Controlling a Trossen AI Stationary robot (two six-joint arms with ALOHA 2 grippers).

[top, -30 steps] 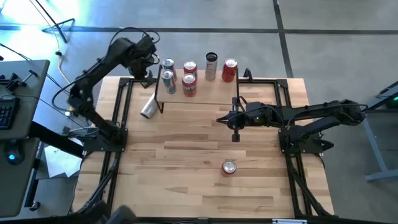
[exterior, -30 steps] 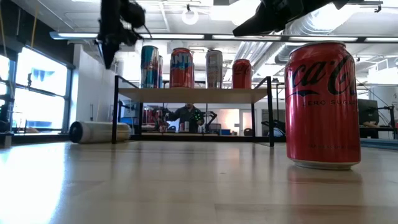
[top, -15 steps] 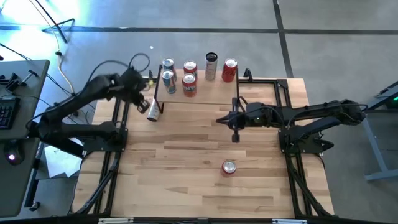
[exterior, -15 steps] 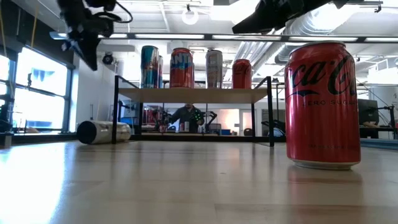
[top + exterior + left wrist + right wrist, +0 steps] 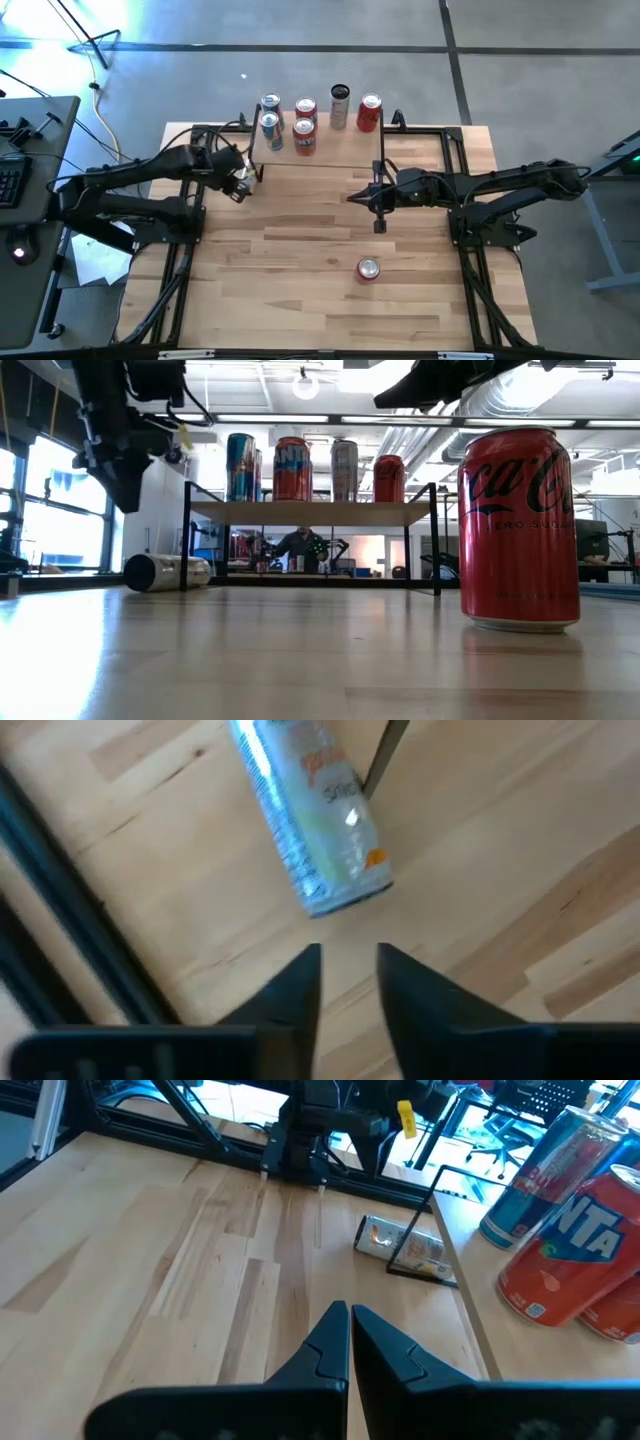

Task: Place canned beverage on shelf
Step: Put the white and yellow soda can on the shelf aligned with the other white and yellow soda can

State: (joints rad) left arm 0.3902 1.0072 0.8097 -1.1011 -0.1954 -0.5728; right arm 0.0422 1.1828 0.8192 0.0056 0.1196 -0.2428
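**Silver can lies beside the shelf**

From above: six cans stand on the shelf. The left gripper hangs by the shelf's left end. The right gripper waits near the middle of the table. A red can stands alone, nearer the front.

From table height: a silver can lies on its side by the shelf's left leg.

Left wrist: the fingers are a little apart, just over that can's end.

Right wrist: the fingers are pressed together, holding nothing.
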